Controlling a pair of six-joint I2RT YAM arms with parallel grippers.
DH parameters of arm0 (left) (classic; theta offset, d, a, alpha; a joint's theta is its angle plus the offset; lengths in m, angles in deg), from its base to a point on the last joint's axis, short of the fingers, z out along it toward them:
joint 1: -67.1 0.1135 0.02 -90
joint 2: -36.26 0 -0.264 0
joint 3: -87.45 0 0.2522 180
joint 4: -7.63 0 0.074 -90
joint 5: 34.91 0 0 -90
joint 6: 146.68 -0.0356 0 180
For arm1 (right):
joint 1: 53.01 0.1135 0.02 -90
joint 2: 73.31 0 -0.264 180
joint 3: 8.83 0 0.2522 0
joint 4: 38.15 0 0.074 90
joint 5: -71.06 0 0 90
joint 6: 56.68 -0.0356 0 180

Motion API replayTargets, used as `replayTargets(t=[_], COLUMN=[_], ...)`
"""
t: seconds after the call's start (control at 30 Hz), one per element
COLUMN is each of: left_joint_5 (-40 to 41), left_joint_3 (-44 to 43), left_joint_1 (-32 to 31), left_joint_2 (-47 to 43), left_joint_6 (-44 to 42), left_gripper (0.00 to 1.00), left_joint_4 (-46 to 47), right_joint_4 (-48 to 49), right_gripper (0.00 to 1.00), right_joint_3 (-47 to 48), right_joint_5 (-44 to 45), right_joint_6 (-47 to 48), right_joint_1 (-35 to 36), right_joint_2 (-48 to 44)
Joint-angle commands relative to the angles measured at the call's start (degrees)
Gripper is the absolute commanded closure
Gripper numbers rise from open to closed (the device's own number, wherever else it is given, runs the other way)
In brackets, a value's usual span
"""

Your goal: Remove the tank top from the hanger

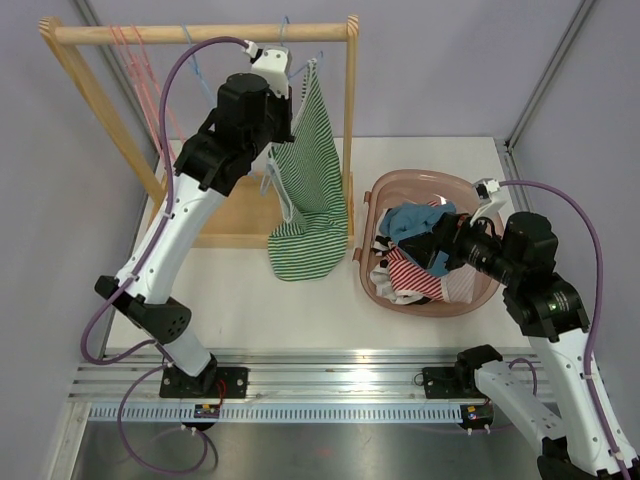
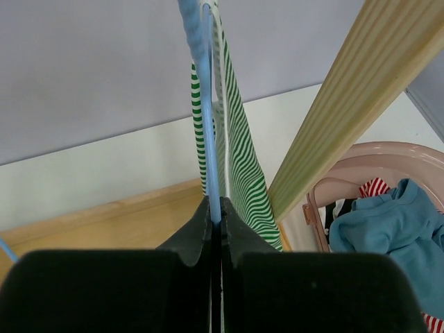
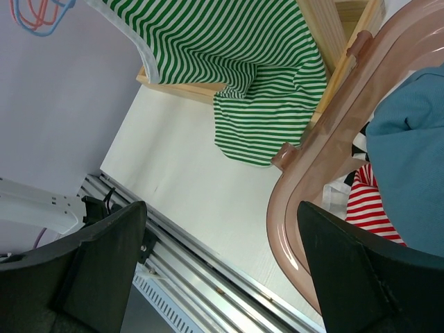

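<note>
A green-and-white striped tank top [image 1: 312, 185] hangs from a light blue hanger [image 2: 206, 104] on the wooden rack's top rail [image 1: 200, 33]; its hem drapes onto the table. It also shows in the left wrist view [image 2: 239, 159] and the right wrist view [image 3: 236, 62]. My left gripper [image 2: 216, 208] is high beside the rail, shut on the blue hanger's wire, with the top hanging just behind it. My right gripper [image 3: 222, 270] is open and empty, held over the pink basket [image 1: 385, 190].
The pink basket [image 3: 305, 173] holds several garments: a blue one [image 1: 415, 220], a red-striped one [image 1: 410, 272] and others. The wooden rack's post [image 1: 350, 120] stands between tank top and basket. Red and blue empty hangers [image 1: 140, 70] hang at the rail's left. A metal rail [image 1: 330, 385] runs along the near edge.
</note>
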Motion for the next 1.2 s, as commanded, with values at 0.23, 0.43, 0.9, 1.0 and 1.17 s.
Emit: replayTargets(t=[0.23,0.43,0.9,1.0,1.17], left_joint_5=[3.8,1.1,-17.7,-22.8,-25.8], left_joint_3=[-3.0,2.4,38.6,47.9,56.4], left_joint_1=[-0.2,-0.2,-0.2,-0.2,-0.2], left_joint_2=[-10.3,-16.1,-49.9,-57.7,-67.5], left_joint_6=[0.8,3.0,12.5,13.6,17.0], left_gripper=[1.00,1.00,1.00,1.00,1.00], left_joint_4=[2.5,1.0,-3.7,-3.5,-3.2], right_joint_4=[3.8,5.4,47.2,47.7,42.1], right_gripper=[0.03,0.00,0.01,0.01,0.01], right_joint_3=[0.4,0.1,-12.6,-11.5,-6.7], right_joint_5=[-2.8,-4.2,-19.2,-14.1,4.3], right_joint_6=[-0.6,-1.6,-28.9,-26.4,-17.5], right_joint_1=[0.0,0.0,1.5,6.1,24.2], right_joint_2=[0.2,0.2,6.0,11.1,19.7])
